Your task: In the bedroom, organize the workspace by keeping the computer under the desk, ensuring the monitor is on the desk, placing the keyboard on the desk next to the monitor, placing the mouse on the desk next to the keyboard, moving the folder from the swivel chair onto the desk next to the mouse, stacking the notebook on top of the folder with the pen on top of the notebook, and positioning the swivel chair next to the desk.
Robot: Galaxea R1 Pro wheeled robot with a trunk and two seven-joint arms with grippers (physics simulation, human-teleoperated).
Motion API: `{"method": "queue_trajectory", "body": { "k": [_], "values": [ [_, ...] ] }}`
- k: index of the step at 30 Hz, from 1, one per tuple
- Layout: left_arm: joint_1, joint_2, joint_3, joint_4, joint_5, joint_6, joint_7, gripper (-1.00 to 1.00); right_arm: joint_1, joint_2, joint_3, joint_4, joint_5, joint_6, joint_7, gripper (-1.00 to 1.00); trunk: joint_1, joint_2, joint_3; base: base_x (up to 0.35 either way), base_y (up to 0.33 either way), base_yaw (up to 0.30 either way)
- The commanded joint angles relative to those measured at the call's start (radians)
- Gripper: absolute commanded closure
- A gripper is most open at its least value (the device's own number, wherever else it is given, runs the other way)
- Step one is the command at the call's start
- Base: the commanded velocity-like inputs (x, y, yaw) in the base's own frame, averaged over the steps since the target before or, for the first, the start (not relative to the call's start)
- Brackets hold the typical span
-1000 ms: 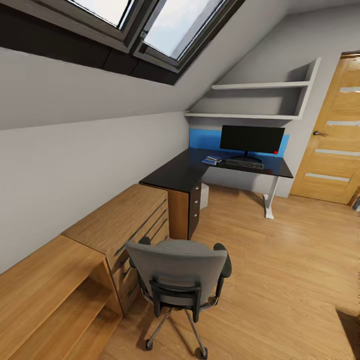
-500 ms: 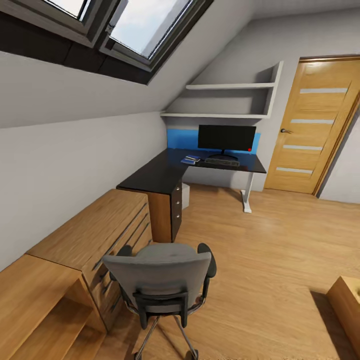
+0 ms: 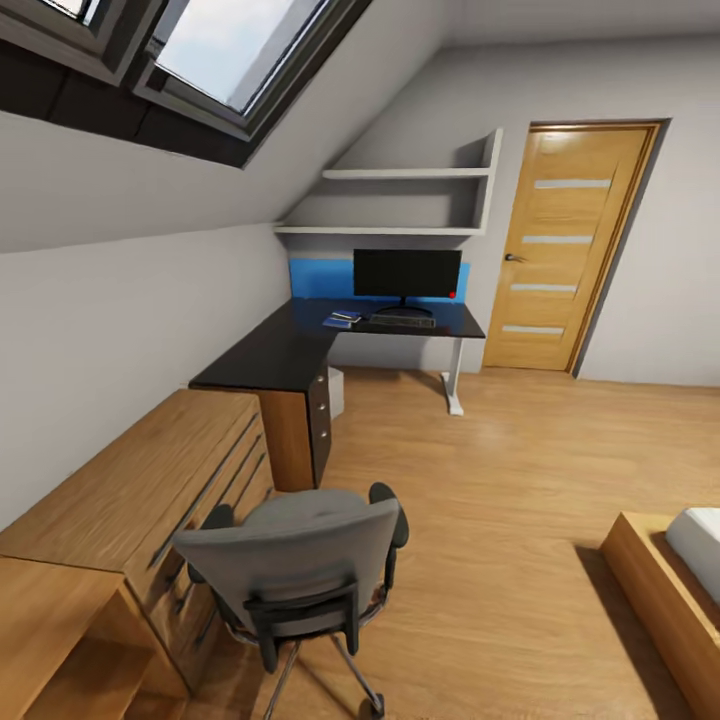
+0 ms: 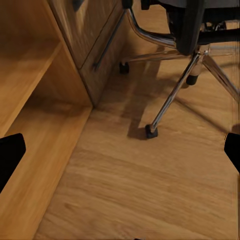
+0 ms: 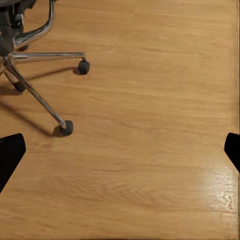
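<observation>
Just ahead of both wide-open, empty pincers, left [image 4: 120,150] and right [image 5: 120,147], swivel chair [image 3: 300,570] sits closer after the view swung right; desk [image 3: 300,350] with monitor [image 3: 406,274] well beyond, chair push looks next.

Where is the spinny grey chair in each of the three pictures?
Head view: swivel chair low in the middle, its back toward the camera.
Left wrist view: its chrome legs and casters near the wooden drawers.
Right wrist view: legs and casters at one corner.
Shared landmark: the plank floor.
</observation>
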Motion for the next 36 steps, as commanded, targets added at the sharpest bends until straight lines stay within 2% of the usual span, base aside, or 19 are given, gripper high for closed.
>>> {"method": "queue_trajectory", "body": {
  "k": [1,21,36],
  "values": [
    [0.000,0.000,-0.009,-0.001,0.001,-0.002,0.010,-1.00,-0.001,0.000,-0.002,0.002,0.011,-0.003,-0.010,-1.00,0.000,-0.001,-0.001,0.000,0.030,-0.300],
    [0.000,0.000,-0.009,-0.001,0.001,-0.002,0.010,-1.00,-0.001,0.000,-0.002,0.002,0.011,-0.002,-0.010,-1.00,0.000,-0.001,-0.002,-0.108,0.140,-0.293],
    [0.000,0.000,-0.009,-0.001,0.001,-0.002,0.010,-1.00,-0.001,0.000,-0.003,0.002,0.010,0.000,-0.014,-1.00,0.000,-0.001,-0.004,-0.132,0.103,-0.048]
  ]
}}
